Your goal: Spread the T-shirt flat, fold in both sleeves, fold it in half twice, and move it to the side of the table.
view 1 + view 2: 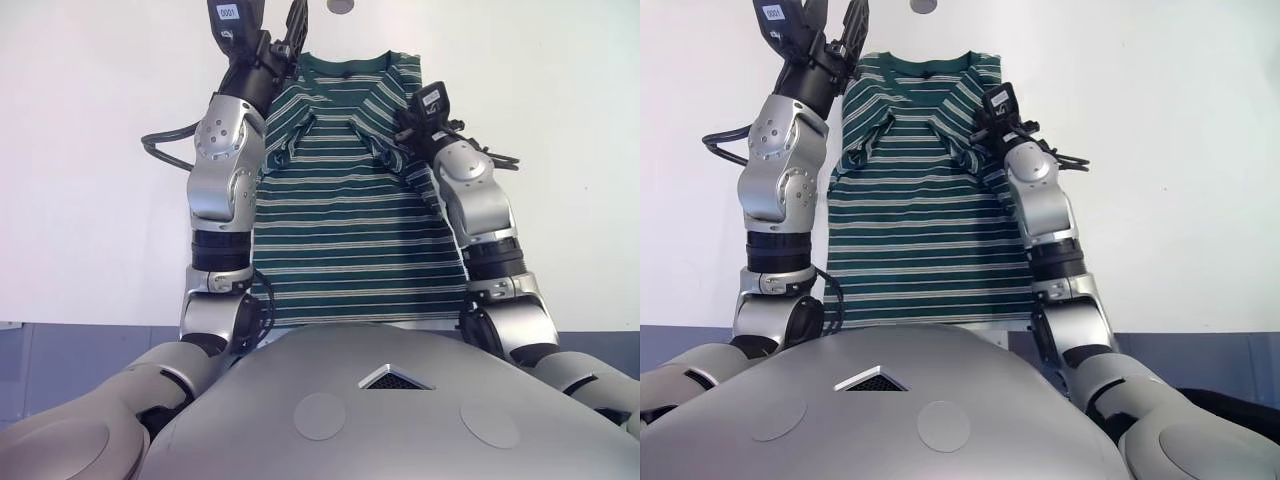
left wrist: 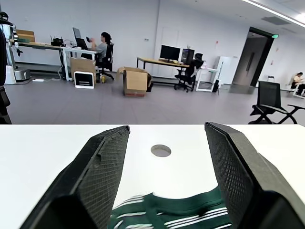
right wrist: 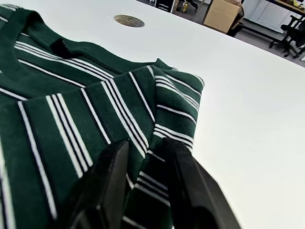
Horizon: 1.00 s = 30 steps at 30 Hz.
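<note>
Careful: right claw (image 3: 145,149) part open on the sleeve (image 3: 176,100); a tug could undo my fold. Left claw (image 2: 167,131) hangs released.

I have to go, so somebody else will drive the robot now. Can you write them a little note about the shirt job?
Left gripper: open, raised over the table's far part by the collar, holding nothing.
Right gripper: fingers part open on the T-shirt at its folded-in right sleeve.
T-shirt: flat on the white table, collar on the far side.
Done: spread out, both sleeves look folded in.
To do: lift the right gripper away, fold in half twice, move it to the table's side.
</note>
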Motion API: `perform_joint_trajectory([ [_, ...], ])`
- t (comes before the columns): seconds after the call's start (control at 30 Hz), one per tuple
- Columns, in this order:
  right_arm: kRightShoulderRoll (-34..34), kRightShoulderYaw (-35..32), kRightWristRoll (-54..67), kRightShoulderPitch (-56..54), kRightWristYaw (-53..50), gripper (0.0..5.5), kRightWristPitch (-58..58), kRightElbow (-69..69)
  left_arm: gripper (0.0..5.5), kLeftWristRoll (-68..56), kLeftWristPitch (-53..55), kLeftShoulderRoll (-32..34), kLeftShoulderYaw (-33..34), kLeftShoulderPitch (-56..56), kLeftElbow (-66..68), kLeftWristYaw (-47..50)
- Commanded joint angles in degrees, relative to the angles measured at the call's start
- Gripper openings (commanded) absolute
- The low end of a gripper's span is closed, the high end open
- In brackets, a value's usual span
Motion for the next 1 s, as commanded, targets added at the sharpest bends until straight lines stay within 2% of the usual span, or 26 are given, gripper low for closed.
perform_joint_trajectory([
  [0.03,-3.1,-1.3,-0.9,0.9,1.0,1.32,0.1,0.4,2.91,0.7,-0.1,0.1,0.0,0.7,-0.3,0.3],
  [0.17,-4.1,0.3,-2.0,-2.8,2.4,1.32,-8.3,6.2,2.91,0.7,-0.2,-0.1,-0.1,0.6,-0.2,0.5],
  [0.3,-3.7,2.6,-4.8,-11.5,3.3,1.32,-17.6,22.5,2.91,0.6,0.0,-0.3,-0.4,0.7,-0.4,0.4],
  [0.4,-4.7,5.2,-8.6,-17.1,3.8,1.32,-18.7,33.2,2.91,0.6,0.1,-0.4,-0.6,0.2,-0.3,0.3],
  [0.57,-6.8,4.1,-8.7,-19.8,5.1,1.32,-21.3,37.2,2.91,0.7,-0.3,-0.6,-0.4,0.6,-0.3,0.7],
  [0.67,-4.1,5.7,-9.7,-24.6,7.5,1.32,-24.7,45.8,2.91,0.7,-0.5,-1.0,-0.5,-0.1,0.1,0.7],
  [0.8,-0.3,6.7,-12.2,-32.4,2.0,1.32,-28.8,57.2,2.91,0.8,-0.7,-1.5,-1.1,-1.0,0.7,0.2],
  [0.9,-1.0,3.4,-9.5,-35.2,1.1,1.32,-32.7,57.3,2.91,0.7,-0.9,-1.2,-1.2,-0.9,0.5,-0.3],
  [1.0,-4.6,-1.1,-4.9,-34.3,4.7,1.32,-35.0,45.5,2.91,0.9,-1.6,-0.2,-1.1,-0.7,-0.2,-1.0],
])
